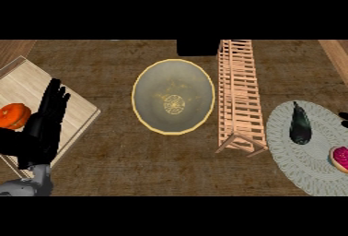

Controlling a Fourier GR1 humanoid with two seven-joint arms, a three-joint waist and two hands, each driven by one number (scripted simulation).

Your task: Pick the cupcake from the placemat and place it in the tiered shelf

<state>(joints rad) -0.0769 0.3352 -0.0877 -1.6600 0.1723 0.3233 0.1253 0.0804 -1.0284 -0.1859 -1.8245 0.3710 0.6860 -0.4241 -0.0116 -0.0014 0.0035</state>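
The head view looked steeply down on a brown wooden counter (129,170) that carried one of each item. One round grey woven placemat (302,156) lay at the right, and on it sat one pink-topped cupcake (340,159), cut off by the view's right edge, with one dark, elongated eggplant (299,124) lying just beside it toward the mat's middle. One tall, light wooden slatted tiered shelf (239,92) stood between the placemat and one round, gold-rimmed grey bowl (173,97) at the centre of the counter. At the left lay one pale wooden cutting board (71,108), with one orange pumpkin (14,116) showing at its left side. The left hand (46,120) hovered over that board with its black fingers straight and pointing up, holding nothing. Of the right hand (345,118), only a small dark tip showed at the right edge above the cupcake, and its state could not be told.
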